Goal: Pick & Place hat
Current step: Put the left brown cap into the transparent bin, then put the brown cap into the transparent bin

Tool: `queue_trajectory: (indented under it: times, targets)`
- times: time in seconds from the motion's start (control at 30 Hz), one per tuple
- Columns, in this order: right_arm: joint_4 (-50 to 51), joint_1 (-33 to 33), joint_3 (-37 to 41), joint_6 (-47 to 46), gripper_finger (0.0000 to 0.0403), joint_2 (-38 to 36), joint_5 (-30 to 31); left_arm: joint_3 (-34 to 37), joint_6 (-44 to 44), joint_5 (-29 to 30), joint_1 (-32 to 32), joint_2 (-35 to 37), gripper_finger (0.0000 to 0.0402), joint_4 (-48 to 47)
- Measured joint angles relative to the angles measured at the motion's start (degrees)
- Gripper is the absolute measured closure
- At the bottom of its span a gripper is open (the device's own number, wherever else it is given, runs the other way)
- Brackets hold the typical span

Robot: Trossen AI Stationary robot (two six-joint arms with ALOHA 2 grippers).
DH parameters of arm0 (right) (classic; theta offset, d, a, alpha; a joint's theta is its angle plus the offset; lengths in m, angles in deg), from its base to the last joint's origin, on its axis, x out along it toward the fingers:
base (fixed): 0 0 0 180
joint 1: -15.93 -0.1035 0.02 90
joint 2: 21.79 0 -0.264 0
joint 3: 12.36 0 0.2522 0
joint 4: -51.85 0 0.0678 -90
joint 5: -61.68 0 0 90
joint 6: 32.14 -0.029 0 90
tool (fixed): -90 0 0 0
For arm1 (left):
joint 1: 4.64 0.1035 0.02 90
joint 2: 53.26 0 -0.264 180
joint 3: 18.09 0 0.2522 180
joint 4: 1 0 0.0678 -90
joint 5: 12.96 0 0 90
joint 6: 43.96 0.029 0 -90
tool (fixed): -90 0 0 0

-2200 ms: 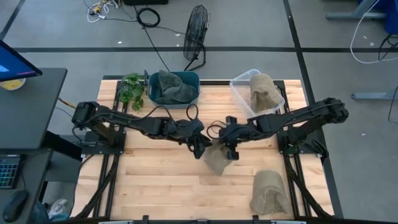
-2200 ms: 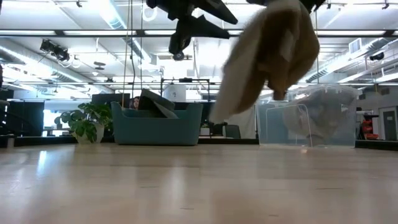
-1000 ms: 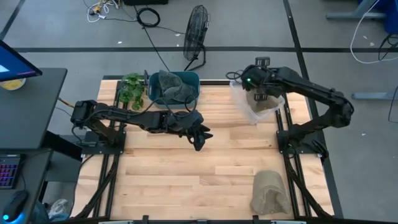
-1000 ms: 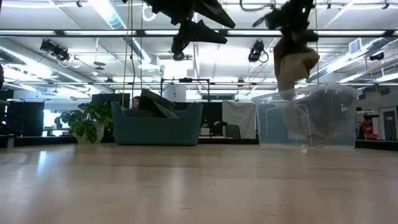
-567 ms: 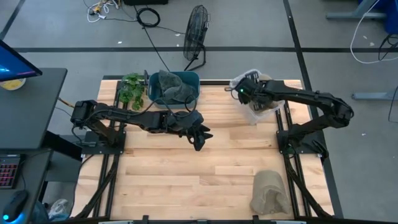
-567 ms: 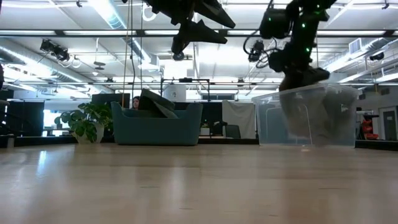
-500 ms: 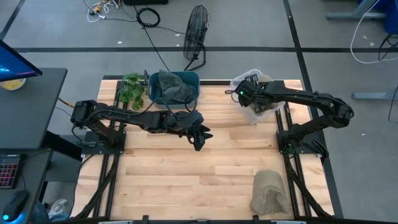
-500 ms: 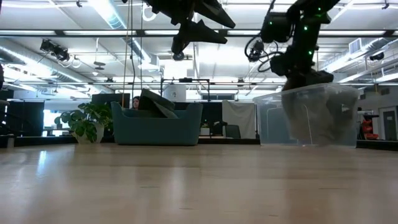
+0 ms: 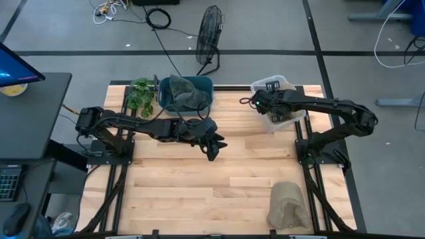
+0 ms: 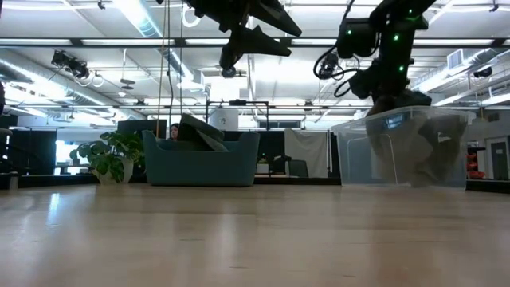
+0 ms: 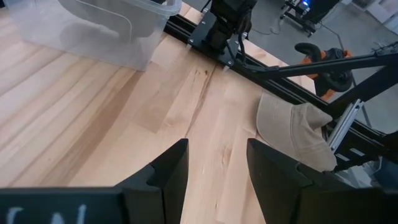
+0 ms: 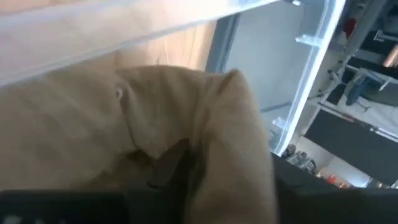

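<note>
A tan hat [image 12: 186, 106] sits inside the clear plastic bin [image 9: 273, 85] at the table's far right. My right gripper [image 9: 265, 106] reaches down into that bin and is opening to let go of this hat; it fills the right wrist view. In the low view the hat [image 10: 414, 155] shows through the bin wall. A second tan hat [image 9: 287, 206] lies on the table near the near right corner, also in the left wrist view [image 11: 292, 134]. My left gripper [image 9: 212, 143] hovers open above the table's middle [image 11: 216, 168], touching nothing. My right gripper is letting go of the tan hat, coming from above and pointing down into the bin. The cloth covers the fingers. The hat rests low inside the bin.
A teal bin [image 9: 186, 93] holding grey hats stands at the far edge, left of centre, with a potted plant [image 9: 141, 93] beside it. Bare wood lies between the arms and toward the near edge [image 9: 199, 192].
My right gripper carried the tan hat from above the table's middle across into the clear bin. The hat, which hung below the gripper, now sits inside the bin. The bin slid a little toward the table's right edge.
</note>
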Motion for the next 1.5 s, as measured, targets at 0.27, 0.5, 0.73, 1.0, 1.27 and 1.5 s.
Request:
queue_trajectory:
  times: [0.27, 0.5, 0.73, 1.0, 1.27, 1.5]
  targets:
    - [13.4, -4.3, -8.9, -12.0, 0.0220, -1.2, -1.6, 0.0, -0.4, -0.1, 0.0, 0.5, 0.0234, 0.0]
    - [18.4, -10.9, -20.2, -17.9, 0.0211, -5.0, -5.6, 0.1, -0.5, 0.0, 0.0, 1.1, 0.0234, 0.1]
    - [23.9, -19.5, -29.2, -25.5, 0.0211, -6.3, -18.2, 0.0, -1.9, 0.0, 0.0, 1.6, 0.0234, 0.2]
    - [29.3, -30.7, -29.6, -39.7, 0.0211, -4.9, -29.8, 0.0, -1.9, 0.0, 0.5, 1.9, 0.0234, 0.0]
    - [28.6, -43.5, -29.6, -56.2, 0.0211, -1.9, -44.2, 0.0, -1.9, 0.0, 0.6, 1.9, 0.0234, 0.0]
    - [28.3, -53.0, -29.6, -66.0, 0.0187, 4.7, -51.6, 0.0, -1.9, 0.0, 0.6, 1.9, 0.0234, 0.0]
